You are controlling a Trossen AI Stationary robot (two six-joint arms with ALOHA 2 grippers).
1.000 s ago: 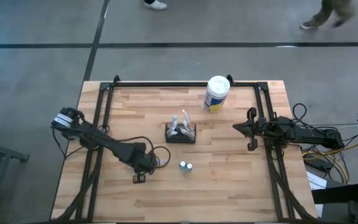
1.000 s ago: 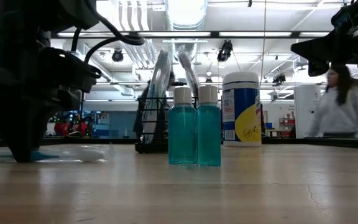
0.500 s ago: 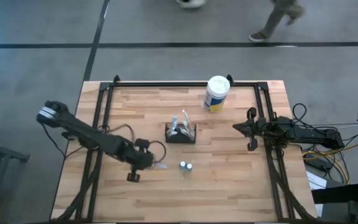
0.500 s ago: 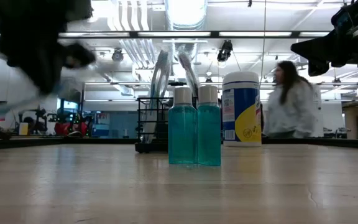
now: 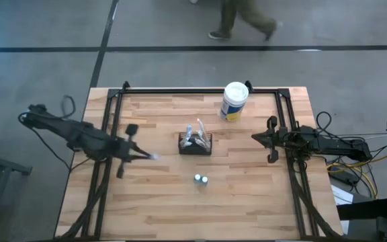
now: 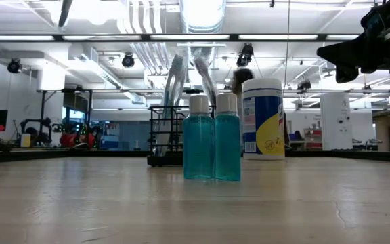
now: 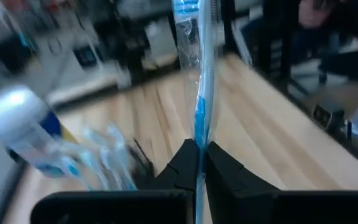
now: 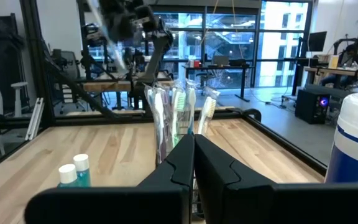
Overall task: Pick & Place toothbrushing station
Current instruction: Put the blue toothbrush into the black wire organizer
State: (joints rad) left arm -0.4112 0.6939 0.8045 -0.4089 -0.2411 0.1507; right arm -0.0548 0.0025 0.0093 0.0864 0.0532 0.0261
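The black mesh caddy (image 5: 195,144) stands on its base at the table's middle, with several toothbrushes upright in it; it also shows in the right wrist view (image 8: 178,118) and the low view (image 6: 162,135). My left gripper (image 5: 141,156) is left of the caddy, above the table, shut on a clear-wrapped blue toothbrush (image 7: 197,74). My right gripper (image 5: 269,139) waits right of the caddy, shut and empty (image 8: 191,152). My left gripper pinches the wrapped toothbrush between its two fingers at one end of the wrapper (image 7: 197,142). The toothbrush (image 5: 152,157) sticks out past the fingertips in line with the fingers, toward the table's right and the caddy. It is lifted clear of the table.
Two small teal bottles (image 5: 201,179) stand side by side nearer than the caddy. A white canister with a yellow-blue label (image 5: 234,101) stands at the far edge. A black frame rail (image 5: 180,91) runs around the table. A person walks beyond the far edge (image 5: 244,17).
My left gripper has risen from the table near the bottles and swung toward the table's left and far side, now shut. The wrapped toothbrush, which lay on the table, is now lifted clear with it. A person has crossed behind the table.
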